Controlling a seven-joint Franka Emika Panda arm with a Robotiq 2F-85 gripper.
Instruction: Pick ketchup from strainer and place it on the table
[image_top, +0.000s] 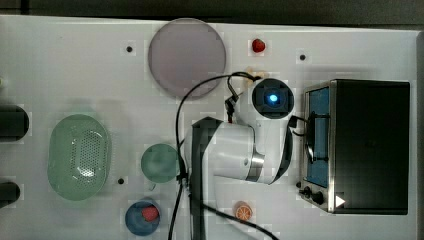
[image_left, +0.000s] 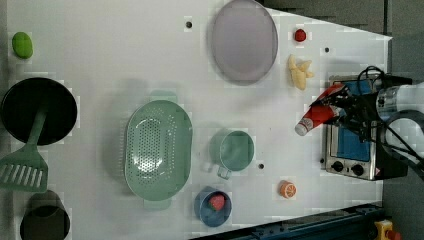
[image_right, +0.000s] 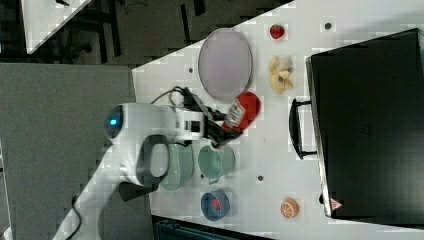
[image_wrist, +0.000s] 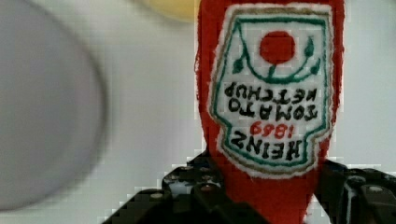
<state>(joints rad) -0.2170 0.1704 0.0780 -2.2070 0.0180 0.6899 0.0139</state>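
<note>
My gripper (image_left: 344, 108) is shut on the ketchup (image_left: 320, 115), a small red bottle with a white label and white cap. The bottle is tilted, its cap toward the left view's lower left. It hangs over the table (image_left: 110, 60) between the lilac plate and the oven, far from the strainer (image_left: 158, 149). The right view shows the ketchup (image_right: 243, 112) at the tip of the gripper (image_right: 221, 127). From the wrist, the label of the ketchup (image_wrist: 271, 93) faces the camera between the dark fingers (image_wrist: 196, 191). The pale green strainer (image_top: 79, 156) has nothing in it.
A lilac plate (image_top: 186, 56), a green cup (image_top: 160, 162), a blue bowl (image_top: 142, 217) holding a strawberry, an orange slice (image_top: 243, 211) and a toaster oven (image_top: 367, 145) stand around. Bananas (image_left: 299, 72) and a strawberry (image_left: 300, 35) lie near the plate. A black pan (image_left: 37, 110) and green spatula (image_left: 25, 167) sit at the left view's left.
</note>
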